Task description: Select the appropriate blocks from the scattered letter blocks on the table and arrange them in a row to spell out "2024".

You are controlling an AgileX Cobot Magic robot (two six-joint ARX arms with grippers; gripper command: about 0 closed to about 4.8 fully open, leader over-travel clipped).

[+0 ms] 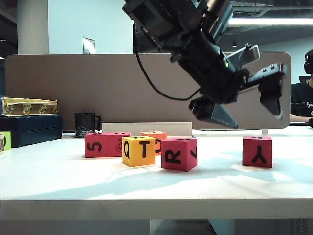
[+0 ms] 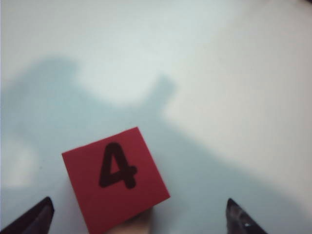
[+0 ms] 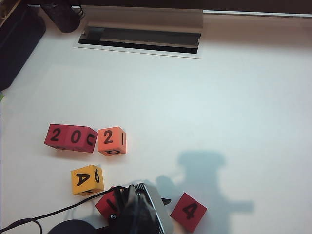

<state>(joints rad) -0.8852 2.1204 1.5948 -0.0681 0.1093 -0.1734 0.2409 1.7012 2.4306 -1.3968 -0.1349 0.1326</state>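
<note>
My left gripper [image 1: 244, 105] hangs open above a pinkish-red block [image 1: 257, 152] that stands apart on the right of the table [image 1: 146, 186]. This block shows "Y" on its side and "4" on top [image 2: 116, 183], and it sits tilted between the wide-apart fingertips [image 2: 34, 219], untouched. Two pinkish-red blocks, "2" [image 3: 56, 135] and "0" [image 3: 78, 138], and an orange "2" block [image 3: 111, 140] form a row. In front of the row are the yellow block [image 1: 138, 150] and the red "R" block [image 1: 179, 153]. My right gripper is out of view.
A black mug [image 1: 85, 124] and a dark case [image 1: 29, 128] with a patterned box on it stand at the back left. A grey partition [image 1: 73, 88] closes the far side, with a cable slot [image 3: 139, 41] before it. A person [image 1: 302, 98] sits at the far right.
</note>
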